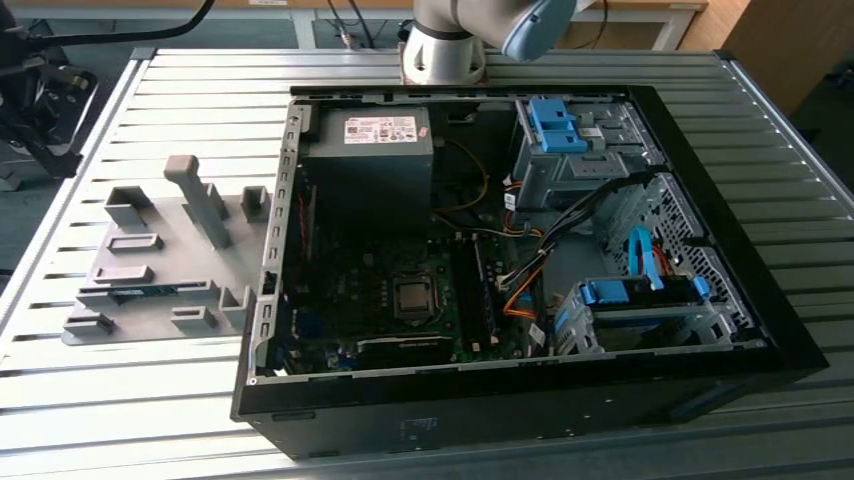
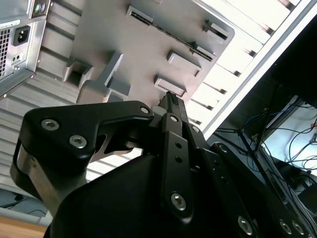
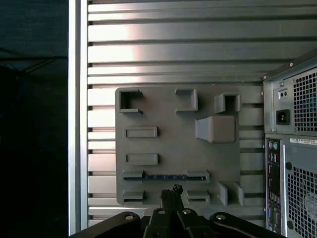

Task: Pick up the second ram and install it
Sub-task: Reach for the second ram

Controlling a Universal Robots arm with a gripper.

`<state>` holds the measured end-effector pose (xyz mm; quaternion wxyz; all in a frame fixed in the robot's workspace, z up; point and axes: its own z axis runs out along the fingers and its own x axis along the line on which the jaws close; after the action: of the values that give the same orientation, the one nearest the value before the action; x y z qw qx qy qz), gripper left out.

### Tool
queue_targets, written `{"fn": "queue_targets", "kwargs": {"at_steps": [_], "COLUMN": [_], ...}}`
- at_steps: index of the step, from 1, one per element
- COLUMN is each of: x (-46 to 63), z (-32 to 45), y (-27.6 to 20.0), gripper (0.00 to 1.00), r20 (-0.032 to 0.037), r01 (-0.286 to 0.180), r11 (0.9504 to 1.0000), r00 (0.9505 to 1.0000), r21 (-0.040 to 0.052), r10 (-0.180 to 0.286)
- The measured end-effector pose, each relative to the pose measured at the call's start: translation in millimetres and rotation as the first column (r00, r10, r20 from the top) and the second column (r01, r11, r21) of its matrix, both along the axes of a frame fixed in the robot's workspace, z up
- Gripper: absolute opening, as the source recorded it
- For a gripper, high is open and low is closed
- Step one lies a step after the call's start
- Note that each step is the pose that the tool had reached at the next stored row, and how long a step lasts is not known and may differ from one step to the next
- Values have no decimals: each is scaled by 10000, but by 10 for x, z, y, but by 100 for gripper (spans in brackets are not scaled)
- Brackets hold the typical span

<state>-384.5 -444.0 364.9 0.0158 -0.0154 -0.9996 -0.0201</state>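
The second ram (image 1: 150, 290) is a thin blue stick standing on edge in a slot of the grey holder plate (image 1: 160, 250), on the table at the exterior view's left of the open computer case (image 1: 521, 250). In the first wrist view the ram (image 3: 166, 176) is a dark blue strip across the plate (image 3: 173, 148), and my gripper (image 3: 176, 190) hovers high above it, shut and holding nothing. The second wrist view has the gripper (image 2: 171, 99) above the same plate (image 2: 133, 54), with the ram (image 2: 168, 34) lying in its slot.
Grey holder blocks (image 1: 200, 195) stand up from the plate. Inside the case are a power supply (image 1: 374, 150), the motherboard's long memory slots (image 1: 474, 290), loose cables (image 1: 534, 280) and blue drive-bay clips (image 1: 554, 125). The arm's base (image 1: 447, 45) stands behind the case.
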Motion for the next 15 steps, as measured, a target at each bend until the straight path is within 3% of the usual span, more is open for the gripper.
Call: {"fn": "queue_targets", "kwargs": {"at_steps": [5, 7, 15], "x": [-109, -156, -173], "z": [-5, -5, -5], "y": [-27, -27, -27], "gripper": [11, 11, 11], "r20": [22, 102, 134], "r01": [-32, -32, -32], "r11": [10000, 10000, 10000], "r00": [10000, 9999, 9999], "r21": [2, -5, -9], "r10": [32, 32, 32]}}
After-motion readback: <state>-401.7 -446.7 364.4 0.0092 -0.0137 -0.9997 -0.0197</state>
